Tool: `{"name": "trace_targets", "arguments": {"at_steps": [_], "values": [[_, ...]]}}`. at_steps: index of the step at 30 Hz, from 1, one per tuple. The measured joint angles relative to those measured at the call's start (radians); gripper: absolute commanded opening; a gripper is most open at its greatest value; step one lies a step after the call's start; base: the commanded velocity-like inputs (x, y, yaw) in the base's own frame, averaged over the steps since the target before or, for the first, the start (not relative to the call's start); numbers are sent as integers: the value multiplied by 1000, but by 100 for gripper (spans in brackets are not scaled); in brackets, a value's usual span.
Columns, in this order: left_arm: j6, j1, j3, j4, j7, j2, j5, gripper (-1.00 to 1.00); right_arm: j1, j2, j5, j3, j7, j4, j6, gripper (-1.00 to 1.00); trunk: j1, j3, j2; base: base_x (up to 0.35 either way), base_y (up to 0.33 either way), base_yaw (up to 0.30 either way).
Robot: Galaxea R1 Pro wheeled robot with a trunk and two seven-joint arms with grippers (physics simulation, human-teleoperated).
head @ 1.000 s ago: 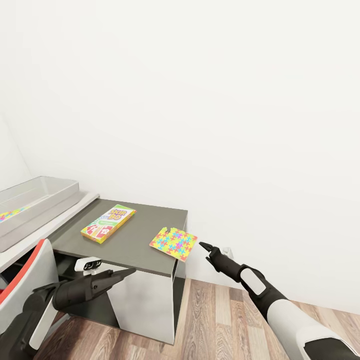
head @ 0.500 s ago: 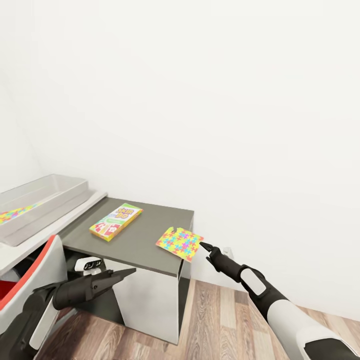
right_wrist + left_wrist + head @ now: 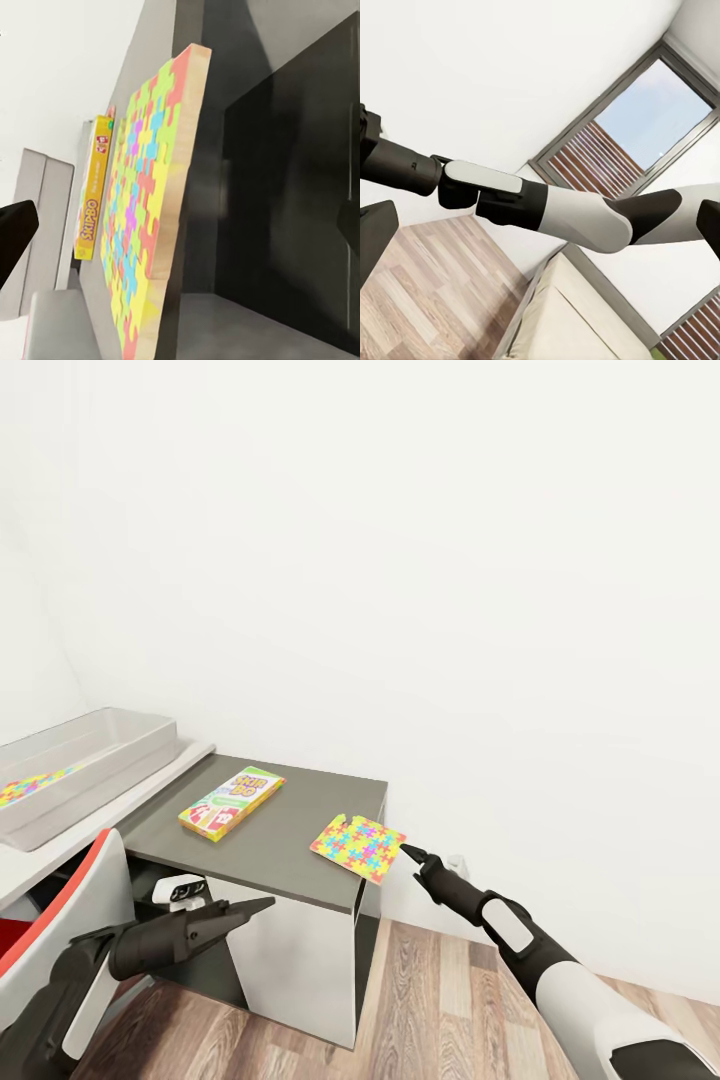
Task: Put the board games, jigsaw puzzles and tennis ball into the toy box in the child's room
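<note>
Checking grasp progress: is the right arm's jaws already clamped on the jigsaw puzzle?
No; the right gripper is just off the jigsaw puzzle, which lies flat overhanging the table edge.

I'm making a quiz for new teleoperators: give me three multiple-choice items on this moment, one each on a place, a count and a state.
1. Where does the jigsaw puzzle outside the toy box lie?
A. flat in mid-desk
B. overhanging the dark side unit's corner
C. on the floor

2. How many board games lie on the dark side unit?
A. one
B. two
C. three

3. What does the right claw hold?
A. the puzzle
B. a board game
C. nothing

Answers:
1 B: the head view shows the puzzle's edge past the corner.
2 A: a single board game lies there.
3 C: its tip sits just short of the puzzle's edge, nothing between the fingers.
</note>
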Motion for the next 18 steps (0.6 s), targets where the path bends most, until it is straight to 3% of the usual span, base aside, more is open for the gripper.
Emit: {"name": "trace_targets", "arguments": {"at_steps": [18], "values": [[-1,0,-3,0,0,-1,-1,100,0,1,0,0,2,0,-1,100,0,0,0,37,0,0]]}}
